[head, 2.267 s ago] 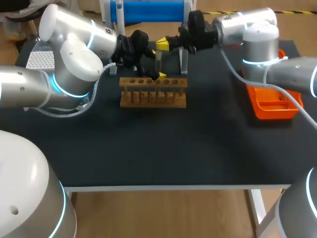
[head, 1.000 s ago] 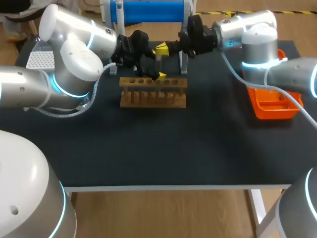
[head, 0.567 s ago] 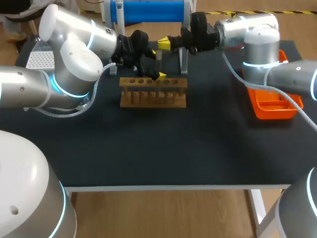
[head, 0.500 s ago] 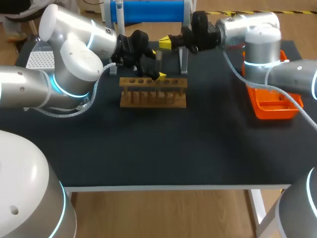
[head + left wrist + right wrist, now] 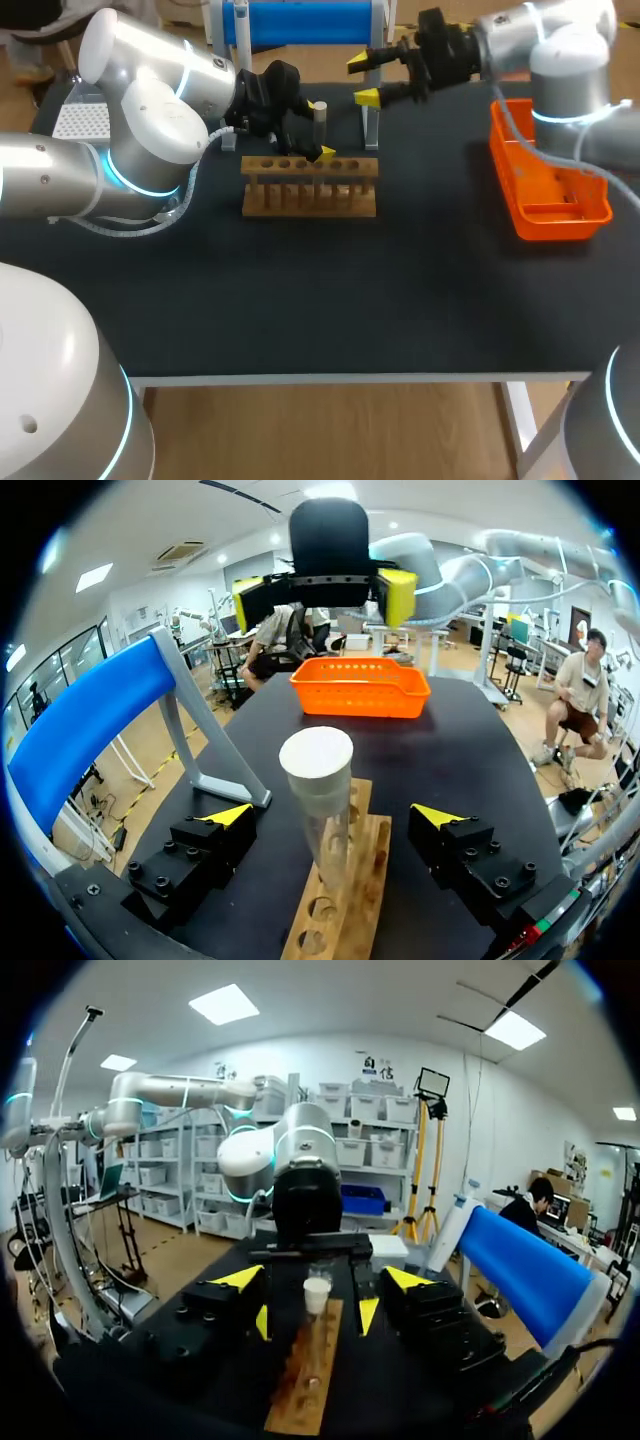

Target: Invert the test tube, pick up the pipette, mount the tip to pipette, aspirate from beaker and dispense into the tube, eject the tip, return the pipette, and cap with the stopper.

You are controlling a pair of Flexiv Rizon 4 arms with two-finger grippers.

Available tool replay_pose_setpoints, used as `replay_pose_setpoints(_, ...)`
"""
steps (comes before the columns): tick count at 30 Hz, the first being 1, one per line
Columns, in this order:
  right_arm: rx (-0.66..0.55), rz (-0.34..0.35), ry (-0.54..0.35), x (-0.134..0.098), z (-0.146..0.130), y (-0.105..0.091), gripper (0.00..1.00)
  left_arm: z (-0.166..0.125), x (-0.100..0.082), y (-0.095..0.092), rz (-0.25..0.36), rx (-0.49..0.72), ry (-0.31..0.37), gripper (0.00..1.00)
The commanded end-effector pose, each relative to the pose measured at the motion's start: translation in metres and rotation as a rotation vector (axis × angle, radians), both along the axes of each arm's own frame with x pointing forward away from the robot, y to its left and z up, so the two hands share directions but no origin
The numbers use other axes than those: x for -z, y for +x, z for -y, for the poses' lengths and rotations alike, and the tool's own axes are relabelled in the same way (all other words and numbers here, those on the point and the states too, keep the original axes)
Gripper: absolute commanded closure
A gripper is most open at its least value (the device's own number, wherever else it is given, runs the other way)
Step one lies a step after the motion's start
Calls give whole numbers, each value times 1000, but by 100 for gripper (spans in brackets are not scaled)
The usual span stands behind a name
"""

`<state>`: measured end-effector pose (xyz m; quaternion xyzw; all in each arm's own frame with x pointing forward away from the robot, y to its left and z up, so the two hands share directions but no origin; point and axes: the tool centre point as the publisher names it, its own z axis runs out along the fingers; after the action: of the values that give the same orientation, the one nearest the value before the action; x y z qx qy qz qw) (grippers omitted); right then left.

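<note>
Tube [image 5: 322, 810] vert. in rack [image 5: 347, 905], gripper [image 5: 333, 817] wide.

Gaps either side of test tube [image 5: 325, 852] — left tool [image 5: 332, 816] flanks it.

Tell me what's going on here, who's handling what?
The test tube stands upright in the wooden rack. The left claw sits open around it, one finger on each side, not touching. The right claw, also open and empty, hovers behind the rack near the blue stand, facing the tube. An orange bin sits on the table's right side.
</note>
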<state>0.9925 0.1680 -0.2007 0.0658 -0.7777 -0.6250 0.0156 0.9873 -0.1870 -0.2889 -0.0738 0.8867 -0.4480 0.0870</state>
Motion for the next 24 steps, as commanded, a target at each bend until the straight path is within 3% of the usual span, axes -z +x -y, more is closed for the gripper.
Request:
replay_pose_setpoints(1, 108, 26, -62, -3, 24, -21, 0, 0, -1, 0, -2, 1, 2, 0)
replay_pose_setpoints(9, 182, 6, -116, 14, 49, -31, 0, 0, -1, 0, -2, 1, 2, 0)
replay_pose_setpoints(24, 182, 6, -116, 14, 49, -31, 0, -7, -4, -3, 12, -56, 16, 0)
